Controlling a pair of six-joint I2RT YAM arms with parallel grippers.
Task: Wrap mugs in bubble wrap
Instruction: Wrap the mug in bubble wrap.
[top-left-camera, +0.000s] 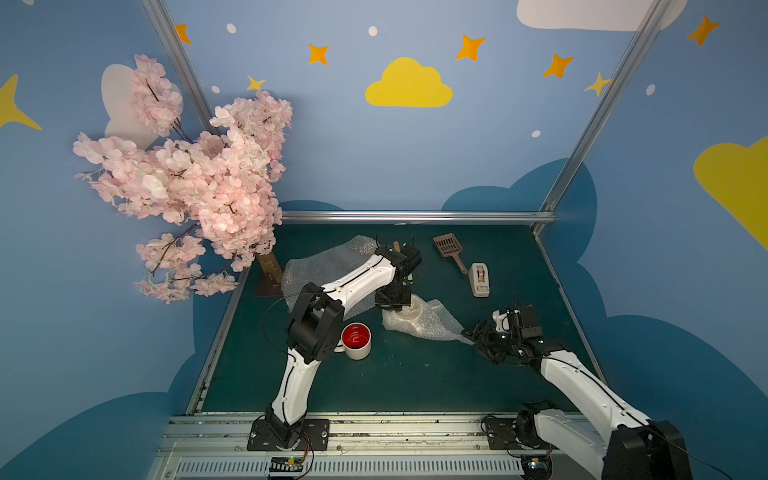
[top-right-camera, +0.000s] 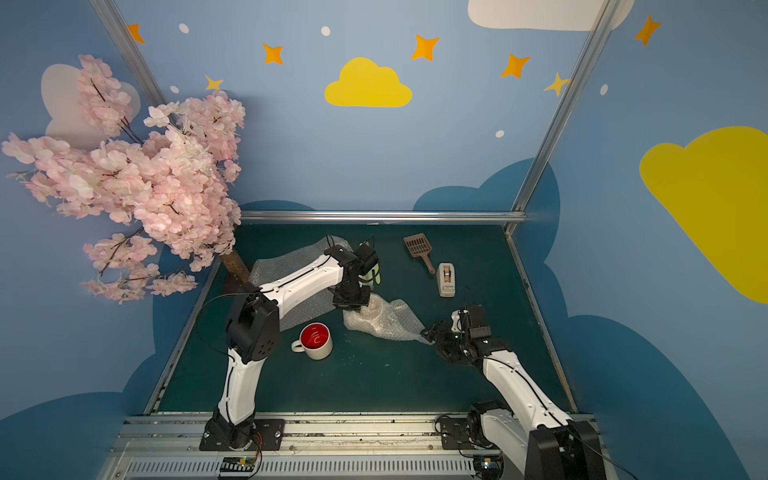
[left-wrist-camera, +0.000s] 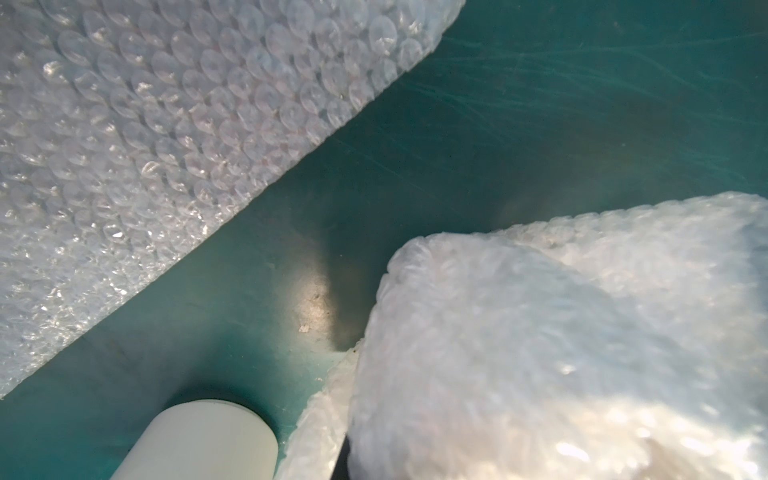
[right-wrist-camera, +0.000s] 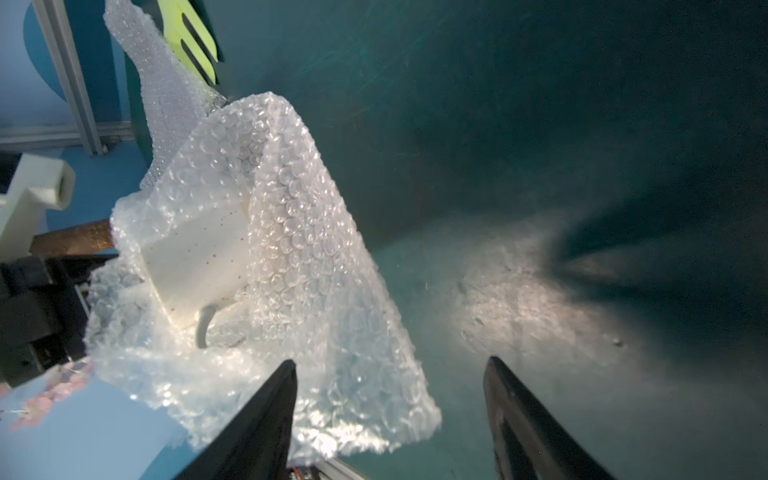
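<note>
Two mugs share the desk (top-left-camera: 415, 386): the red-lined mug (top-left-camera: 356, 340) stands bare toward the left edge, the cream mug (right-wrist-camera: 199, 257) sits mid-desk, loosely bundled in a bubble wrap sheet (top-left-camera: 428, 322). A spare sheet (top-left-camera: 320, 270) lies flat toward the far-left corner. The left fingers (top-left-camera: 394, 306), pressed together, bear on the bundle's top; whether they pinch film I cannot tell. The right fingers (right-wrist-camera: 266, 415) are spread at the bundle's loose corner. First wrap looks half done; next calls for pinching that corner and folding it over
</note>
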